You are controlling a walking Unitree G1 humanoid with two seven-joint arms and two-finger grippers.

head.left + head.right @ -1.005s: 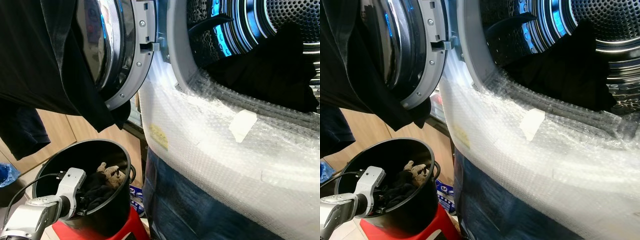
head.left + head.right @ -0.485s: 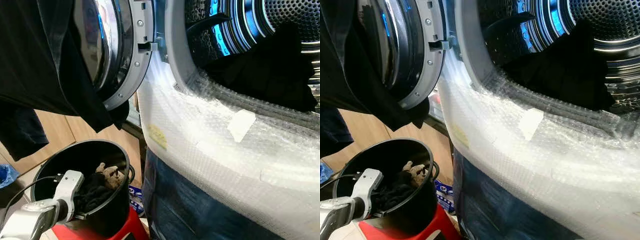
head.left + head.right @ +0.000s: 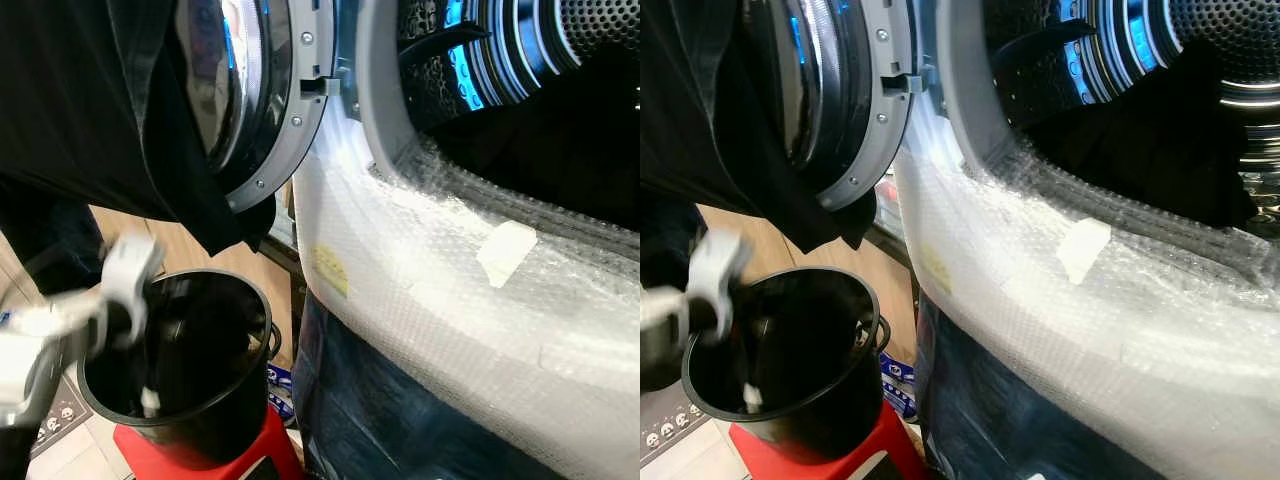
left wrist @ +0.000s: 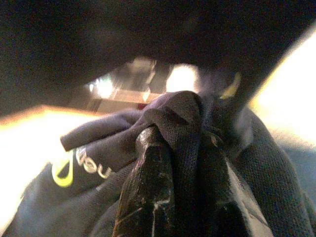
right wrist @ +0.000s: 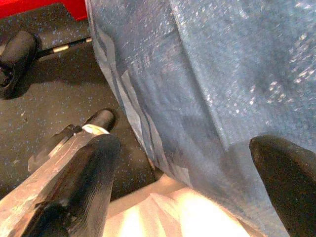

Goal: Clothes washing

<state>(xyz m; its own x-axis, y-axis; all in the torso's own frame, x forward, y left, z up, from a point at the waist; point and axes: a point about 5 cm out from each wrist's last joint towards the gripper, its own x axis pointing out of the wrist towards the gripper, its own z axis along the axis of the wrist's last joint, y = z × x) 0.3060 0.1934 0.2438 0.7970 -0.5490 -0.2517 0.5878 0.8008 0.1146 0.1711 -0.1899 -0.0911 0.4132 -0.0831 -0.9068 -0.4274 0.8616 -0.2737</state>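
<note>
The left end effector (image 4: 173, 163) is pinching a dark garment (image 4: 163, 123) with yellow lettering, fingers clamped tight on the fabric, over by the black bucket (image 3: 190, 400) on the left. The right end effector (image 5: 187, 182) is hanging spread wide and empty down by the blue-wrapped front of the washing machine (image 3: 440, 300). Looks like we're mid-load: dark clothes are already lying in the drum (image 3: 1160, 150), and this piece is waiting to go in. Bucket is sitting on a red stool (image 3: 200, 465), machine is swaddled in bubble wrap, door (image 3: 260, 100) swung open, tiled floor below.
</note>
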